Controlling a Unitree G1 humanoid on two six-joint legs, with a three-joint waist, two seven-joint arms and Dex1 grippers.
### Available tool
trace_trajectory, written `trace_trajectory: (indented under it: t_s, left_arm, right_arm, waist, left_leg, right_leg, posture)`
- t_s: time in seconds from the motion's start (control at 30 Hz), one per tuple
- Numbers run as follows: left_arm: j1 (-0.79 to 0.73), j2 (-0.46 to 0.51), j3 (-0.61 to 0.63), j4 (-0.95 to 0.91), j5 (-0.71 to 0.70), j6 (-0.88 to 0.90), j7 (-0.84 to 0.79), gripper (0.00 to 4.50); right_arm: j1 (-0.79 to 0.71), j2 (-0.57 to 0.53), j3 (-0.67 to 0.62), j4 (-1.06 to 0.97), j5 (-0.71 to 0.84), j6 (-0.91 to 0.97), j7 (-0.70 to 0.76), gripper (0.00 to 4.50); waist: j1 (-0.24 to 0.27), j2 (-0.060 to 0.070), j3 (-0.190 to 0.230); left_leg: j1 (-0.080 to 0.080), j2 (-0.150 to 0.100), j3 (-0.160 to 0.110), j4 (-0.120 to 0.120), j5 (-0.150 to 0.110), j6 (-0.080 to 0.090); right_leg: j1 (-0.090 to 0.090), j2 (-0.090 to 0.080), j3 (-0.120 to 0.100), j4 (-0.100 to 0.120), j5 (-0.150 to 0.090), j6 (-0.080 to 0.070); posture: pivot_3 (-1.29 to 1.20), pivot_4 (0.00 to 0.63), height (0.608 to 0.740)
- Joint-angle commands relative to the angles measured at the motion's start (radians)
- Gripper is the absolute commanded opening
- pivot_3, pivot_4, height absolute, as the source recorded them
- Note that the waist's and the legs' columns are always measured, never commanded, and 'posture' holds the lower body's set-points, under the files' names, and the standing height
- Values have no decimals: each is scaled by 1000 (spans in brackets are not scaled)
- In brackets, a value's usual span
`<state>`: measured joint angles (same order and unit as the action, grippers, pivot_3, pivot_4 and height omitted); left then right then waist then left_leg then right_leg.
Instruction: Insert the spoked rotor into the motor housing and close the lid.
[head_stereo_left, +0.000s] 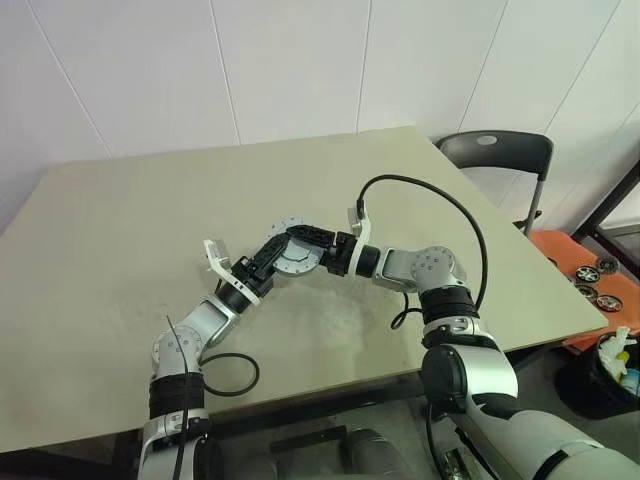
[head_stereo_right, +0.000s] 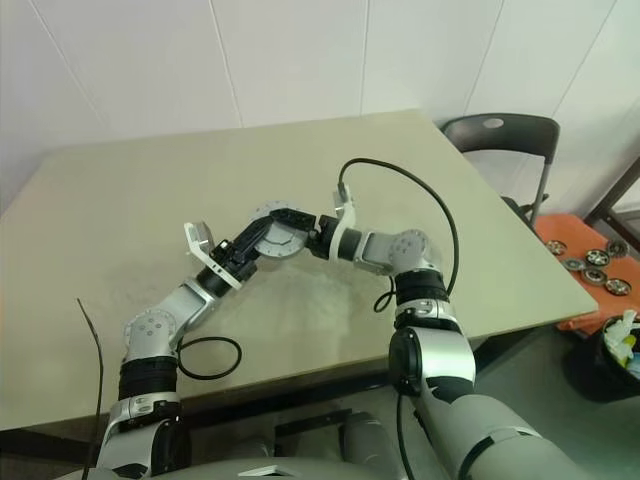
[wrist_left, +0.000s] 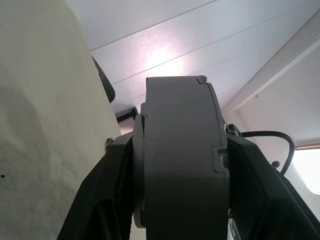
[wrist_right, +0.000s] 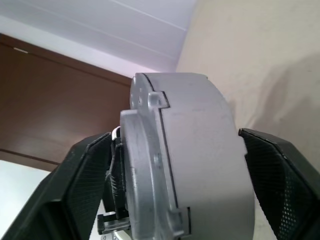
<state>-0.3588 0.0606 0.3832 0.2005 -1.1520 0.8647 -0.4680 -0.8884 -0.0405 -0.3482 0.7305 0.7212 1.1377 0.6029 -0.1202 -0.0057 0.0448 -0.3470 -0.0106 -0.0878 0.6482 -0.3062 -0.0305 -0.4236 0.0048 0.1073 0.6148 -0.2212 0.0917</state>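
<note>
Round silver-grey metal motor housing (wrist_left: 180, 160) — likely heavy, rigid, slick; left end effector (head_stereo_left: 283, 252) clenches its flat faces, right end effector (wrist_right: 172, 135) released.

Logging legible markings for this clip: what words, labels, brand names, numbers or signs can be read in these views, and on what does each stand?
None can be read.
The silver assembly between the left gripper and right gripper: bare metal in both wrist views, no lettering.
Table, chair, wall: no print visible.
Round parts on the orange tray: too small to tell.
</note>
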Motion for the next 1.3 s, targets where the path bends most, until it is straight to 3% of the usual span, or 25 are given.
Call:
trace_trajectory:
  t_s: [0.03,0.77,1.13,1.3]
  left_arm:
    - [-36,1,10,-63,-19,-31,-18,2336]
    - [-28,115,250,-26,-27,-244,47,2336]
    - [39,262,349,-53,-31,-268,72,2336]
    - [48,351,405,24,-14,-294,70,2336]
  right_arm:
    - [-31,-7,-4,14,-4,-17,-9,4048]
    - [-70,-2,8,104,-30,-88,20,4048]
    - [-77,3,24,130,-49,-99,34,4048]
    - [-74,3,24,131,-50,-98,35,4048]
  waist:
    - [0,0,0]
    - [0,-1,0]
    - [-2,-2,-1]
    - [-2,-2,-1]
  left_leg:
    - [0,0,0,0,0,0]
    - [0,0,0,0,0,0]
    - [0,0,0,0,0,0]
    - [0,0,-1,0,0,0]
  right_leg:
    - [0,0,0,0,0,0]
    - [0,0,0,0,0,0]
    - [0,0,0,0,0,0]
    - [0,0,-1,0,0,0]
  posture:
    - [0,0,740]
    - [0,0,740]
    - [0,0,740]
    - [0,0,740]
